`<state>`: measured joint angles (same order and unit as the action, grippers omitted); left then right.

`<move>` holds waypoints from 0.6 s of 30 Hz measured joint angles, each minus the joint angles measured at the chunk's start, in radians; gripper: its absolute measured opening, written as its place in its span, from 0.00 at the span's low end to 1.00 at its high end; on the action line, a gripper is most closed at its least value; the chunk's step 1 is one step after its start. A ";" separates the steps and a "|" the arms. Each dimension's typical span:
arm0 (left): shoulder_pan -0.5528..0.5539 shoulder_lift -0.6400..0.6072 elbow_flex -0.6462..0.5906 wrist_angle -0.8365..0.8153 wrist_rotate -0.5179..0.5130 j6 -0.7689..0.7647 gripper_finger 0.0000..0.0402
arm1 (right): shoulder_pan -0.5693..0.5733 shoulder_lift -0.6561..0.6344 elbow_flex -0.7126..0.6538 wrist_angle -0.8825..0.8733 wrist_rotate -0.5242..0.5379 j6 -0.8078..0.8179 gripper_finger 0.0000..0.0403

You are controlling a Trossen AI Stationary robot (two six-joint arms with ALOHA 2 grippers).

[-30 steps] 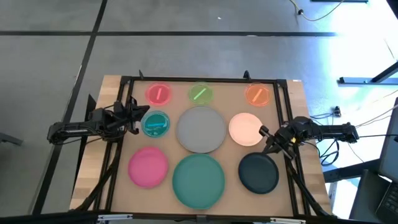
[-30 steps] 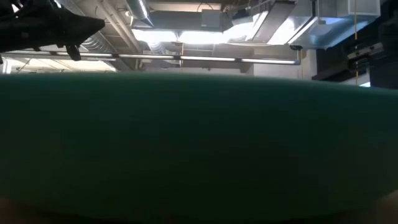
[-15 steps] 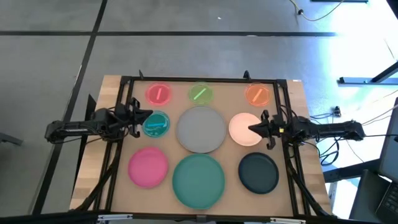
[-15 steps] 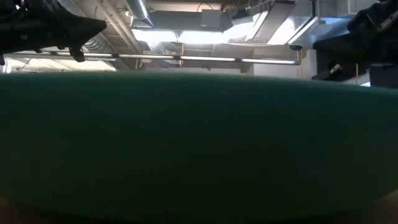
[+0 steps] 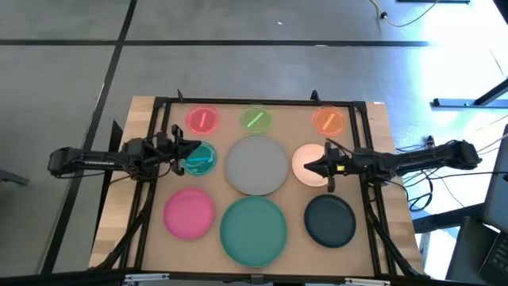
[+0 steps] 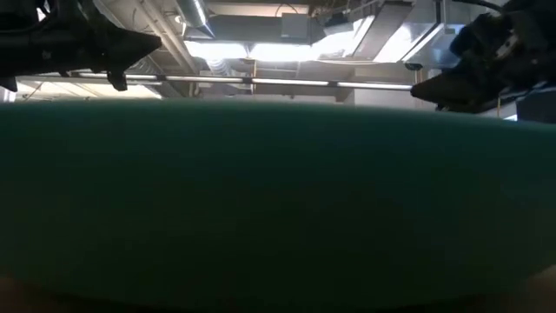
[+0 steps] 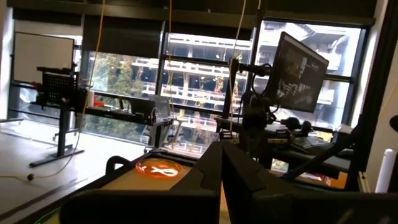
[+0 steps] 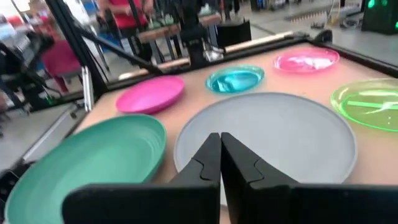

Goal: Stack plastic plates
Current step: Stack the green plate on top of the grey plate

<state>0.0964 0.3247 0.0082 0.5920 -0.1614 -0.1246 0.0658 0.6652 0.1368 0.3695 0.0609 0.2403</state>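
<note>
From above, nine plates lie spread on the table (image 5: 381, 119), none stacked. Left gripper (image 5: 193, 148) sits over the small teal plate (image 5: 200, 160); right gripper (image 5: 311, 166) over the cream plate (image 5: 305, 159), beside the grey plate (image 5: 256, 164).

Low view: big teal plate (image 6: 278, 200) fills the frame, both arms above.

Wrist views: each gripper's fingers (image 7: 214, 171) are pressed together, holding nothing.

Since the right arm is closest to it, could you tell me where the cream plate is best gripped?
Probably at the rim of the cream plate nearest the right gripper, coming from the right. It lies flat, so only the thin raised edge offers the fingers a hold.
</note>
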 joint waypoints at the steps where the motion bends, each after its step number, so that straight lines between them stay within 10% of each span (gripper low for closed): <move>1: -0.007 0.012 0.000 0.007 -0.003 0.000 0.00 | 0.000 0.031 0.019 0.000 -0.002 -0.010 0.00; 18: -0.041 0.047 0.000 0.045 -0.010 0.056 0.00 | 0.000 0.501 0.336 -0.006 -0.160 -0.066 0.00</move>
<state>0.0555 0.3714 0.0082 0.6369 -0.1715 -0.0685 0.0658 1.1662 0.4725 0.3633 -0.0990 0.1741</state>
